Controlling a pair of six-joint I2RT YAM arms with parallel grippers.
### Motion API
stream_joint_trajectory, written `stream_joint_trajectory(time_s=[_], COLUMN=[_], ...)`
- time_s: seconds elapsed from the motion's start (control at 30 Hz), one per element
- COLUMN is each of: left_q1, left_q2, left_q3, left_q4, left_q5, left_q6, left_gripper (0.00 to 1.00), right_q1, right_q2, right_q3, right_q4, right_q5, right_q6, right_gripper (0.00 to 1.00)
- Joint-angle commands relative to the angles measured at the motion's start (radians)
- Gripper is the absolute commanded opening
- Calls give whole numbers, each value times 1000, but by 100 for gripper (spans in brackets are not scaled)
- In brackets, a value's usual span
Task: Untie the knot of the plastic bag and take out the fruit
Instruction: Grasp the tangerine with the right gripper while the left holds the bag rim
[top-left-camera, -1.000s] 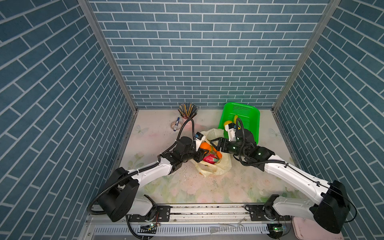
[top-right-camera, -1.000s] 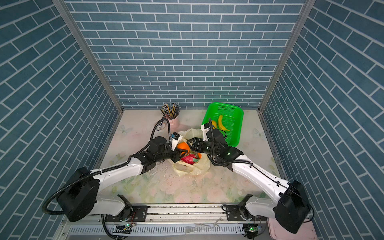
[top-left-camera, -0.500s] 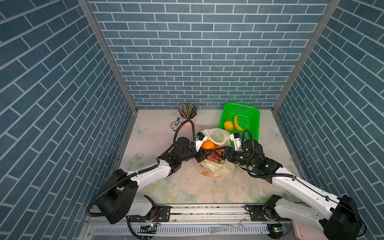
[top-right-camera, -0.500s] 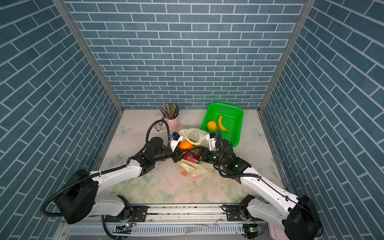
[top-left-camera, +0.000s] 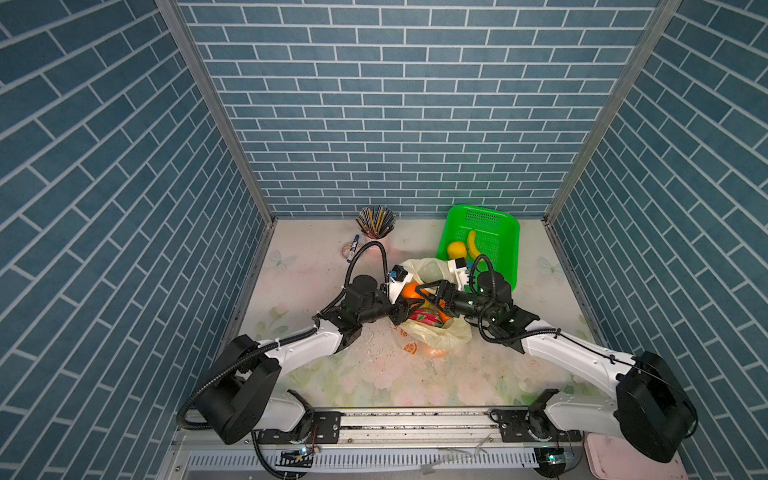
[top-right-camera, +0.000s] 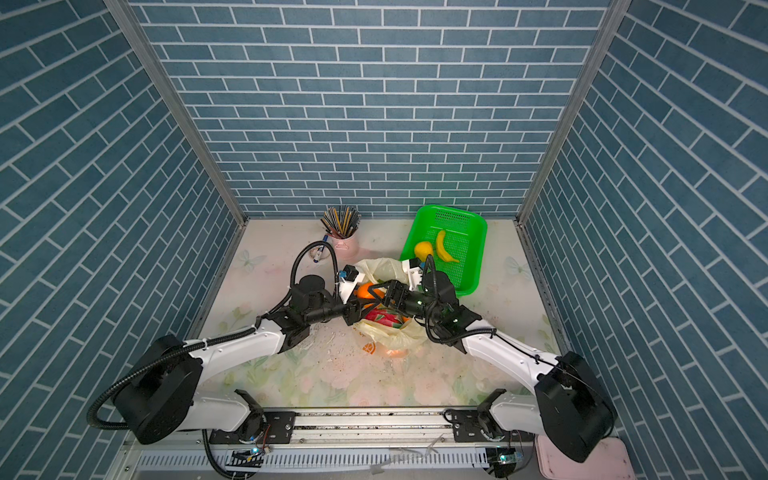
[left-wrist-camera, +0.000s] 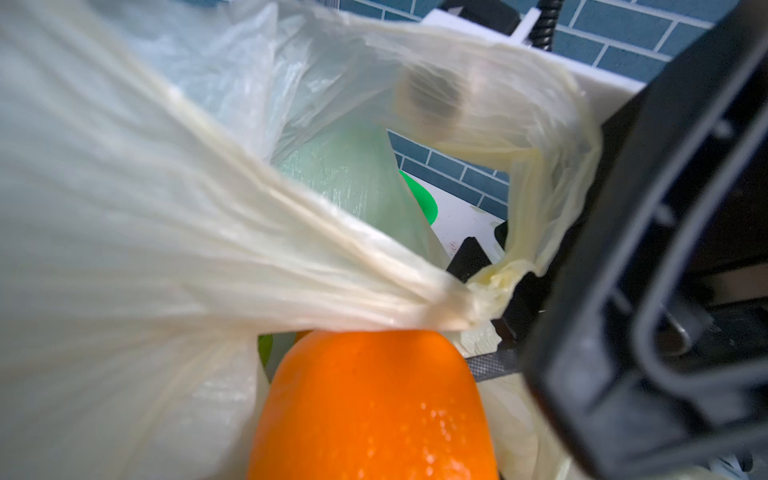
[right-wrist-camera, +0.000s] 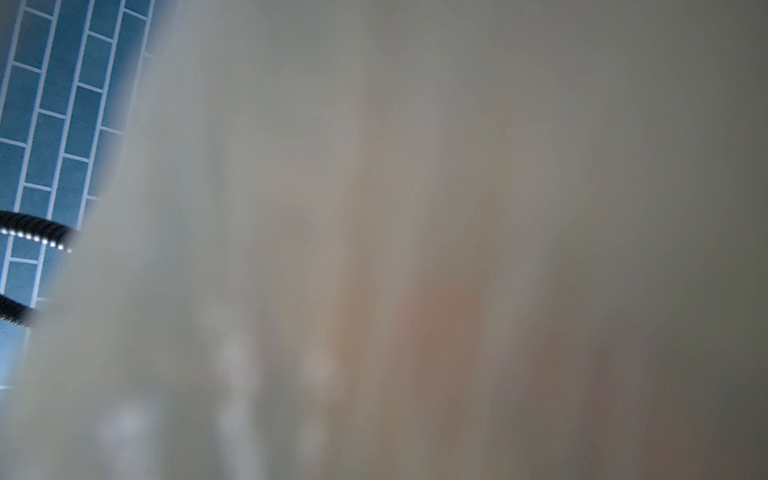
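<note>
The right pincer (top-left-camera: 424, 294) gapes wide and empty beside the orange (top-left-camera: 409, 291), where a taut handle of the plastic bag (top-left-camera: 440, 338) could snag it and tip everything; the left pincer's (top-left-camera: 402, 313) hold I cannot tell.

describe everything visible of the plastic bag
The plastic bag is thin, crinkly, translucent pale yellow film with an orange print near its base. It sits slumped on the table, mouth open, holding a pink-red fruit, an orange at its rim. In the left wrist view one edge is drawn taut.

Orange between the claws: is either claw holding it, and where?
Cannot tell: left gripper and right gripper both crowd the orange, but the plastic bag hides any contact.
</note>
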Motion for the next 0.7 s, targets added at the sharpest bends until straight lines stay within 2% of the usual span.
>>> stream_joint_trajectory(time_s=[0.0, 0.17, 0.23, 0.3, 0.33, 0.43, 0.47, 0.6, 0.67], left_q1=[-19, -19, -19, -20, -19, -19, -19, -19, -19], left_q2=[-12, -37, -44, -49, -52, -58, -61, -67, -72], left_q3=[-2, -27, -36, -39, -39, -47, -49, -58, -63], left_q4=[77, 80, 86, 85, 87, 104, 104, 112, 121], left_q5=[66, 37, 16, 0, -2, 4, 5, 6, 5], left_q6=[10, 19, 17, 18, 21, 19, 20, 21, 20], left_gripper=[35, 35, 35, 36, 37, 38, 38, 38, 39], right_q1=[6, 6, 6, 7, 8, 13, 15, 17, 17], right_q2=[49, 72, 80, 88, 92, 102, 106, 113, 121], right_q3=[53, 40, 47, 57, 61, 86, 93, 89, 89], right_q4=[48, 89, 96, 95, 89, 51, 40, 36, 37], right_q5=[-61, -92, -105, -118, -119, -127, -126, -119, -121], right_q6=[25, 44, 40, 34, 29, 5, -1, -7, -5], right_gripper=[84, 75, 67, 63, 63, 81, 83, 84, 78])
